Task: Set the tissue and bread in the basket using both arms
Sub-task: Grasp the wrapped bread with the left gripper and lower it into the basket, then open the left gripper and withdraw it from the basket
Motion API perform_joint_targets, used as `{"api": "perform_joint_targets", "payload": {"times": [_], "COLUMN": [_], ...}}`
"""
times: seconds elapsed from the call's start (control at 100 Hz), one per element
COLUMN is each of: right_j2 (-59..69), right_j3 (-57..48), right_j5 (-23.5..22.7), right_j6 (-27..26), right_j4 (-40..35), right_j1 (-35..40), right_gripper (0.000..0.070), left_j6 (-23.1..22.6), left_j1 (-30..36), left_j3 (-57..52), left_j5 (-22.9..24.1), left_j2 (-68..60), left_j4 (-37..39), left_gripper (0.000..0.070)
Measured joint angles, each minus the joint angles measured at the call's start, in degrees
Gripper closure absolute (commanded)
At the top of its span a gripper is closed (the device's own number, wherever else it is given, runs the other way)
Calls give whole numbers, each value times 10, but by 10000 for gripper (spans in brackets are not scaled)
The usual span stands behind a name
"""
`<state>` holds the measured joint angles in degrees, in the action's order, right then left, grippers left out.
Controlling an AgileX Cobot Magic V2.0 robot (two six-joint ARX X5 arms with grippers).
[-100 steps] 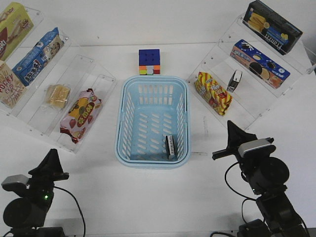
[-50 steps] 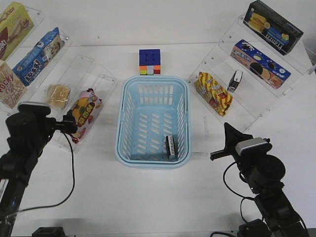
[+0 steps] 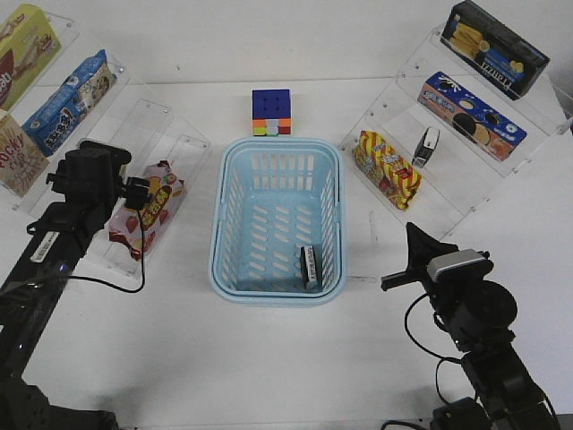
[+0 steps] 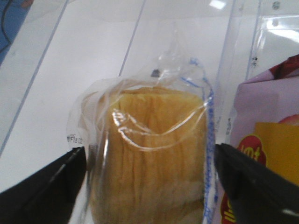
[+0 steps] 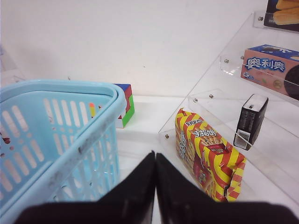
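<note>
One wrapped bread [image 4: 149, 154] sits between the fingers of my left gripper [image 4: 149, 182], on the clear acrylic shelf [image 3: 157, 148] to my left; those jaws stand wide apart, one black finger on each side of the loaf, and I cannot tell whether either touches the wrap. The film carries blue edge print and a small dark code, both too blurred to read. Just beside the bread lies one pink snack bag [image 3: 146, 209] with a yellow-and-red panel, its lettering unreadable. One tissue [image 5: 251, 120], a black pack with a white barcoded end, stands upright on the right-hand acrylic shelf [image 3: 466, 193], well apart from my right gripper [image 5: 155, 161], whose jaws are pressed together on nothing, low beside the basket [image 3: 277, 219]. One red-and-yellow packet [image 5: 205, 156] with Chinese characters lies in front of the tissue, and one blue cookie box [image 5: 271, 70] above it reads 奥利奥. One light-blue basket stands between the two shelves; a small dark item with a white striped label [image 3: 309, 266] rests on its floor near the front right corner. One colour cube [image 3: 271, 112] sits just behind the basket. On the left shelf's upper steps I count one blue box [image 3: 70, 100], one yellow pack [image 3: 25, 49], and one beige pack with red lettering.
</note>
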<state>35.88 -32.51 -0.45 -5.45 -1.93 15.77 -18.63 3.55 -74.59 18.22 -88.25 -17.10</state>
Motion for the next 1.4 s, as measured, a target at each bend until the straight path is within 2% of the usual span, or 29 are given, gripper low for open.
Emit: {"api": "perform_joint_targets", "payload": {"times": [0.05, 0.09, 0.27, 0.44, 0.53, 0.71, 0.78, 0.88, 1.01, 1.06, 1.29, 1.34, 1.4], "right_j2": [0, 0, 0, 0, 0, 0, 0, 0, 0, 0, 0, 0, 0], "right_j3": [0, 0, 0, 0, 0, 0, 0, 0, 0, 0, 0, 0, 0], "right_j5": [0, 0, 0, 1, 0, 0, 0, 1, 1, 1, 3, 3, 4], "right_j6": [0, 0, 0, 0, 0, 0, 0, 0, -1, -1, -2, -3, -3], "right_j4": [0, 0, 0, 0, 0, 0, 0, -1, -1, 0, -4, -4, -4], "right_j1": [0, 0, 0, 0, 0, 0, 0, 0, 0, 0, 0, 0, 0], "right_gripper": [697, 697, 697, 697, 697, 697, 697, 697, 697, 697, 697, 697, 697], "left_j6": [-1, -1, -1, 10, 38, 94, 103, 107, 111, 111, 114, 116, 118], "left_j1": [0, 0, 9, 61, 96, 177, 218, 267, 306, 311, 291, 282, 271], "left_j3": [0, 0, -11, -62, -96, -103, -103, -97, -92, -92, -98, -103, -113], "left_j5": [1, 5, 5, -13, -84, -330, -379, -381, -380, -380, -341, -319, -282], "left_j2": [0, 0, 12, 66, 112, 156, 136, 90, 45, 39, 63, 81, 108], "left_j4": [0, 2, -10, -43, -48, -55, -60, -78, -96, -94, -106, -118, -126], "left_gripper": [580, 619, 620, 620, 620, 619, 619, 594, 331, 280, 310, 398, 613]}}
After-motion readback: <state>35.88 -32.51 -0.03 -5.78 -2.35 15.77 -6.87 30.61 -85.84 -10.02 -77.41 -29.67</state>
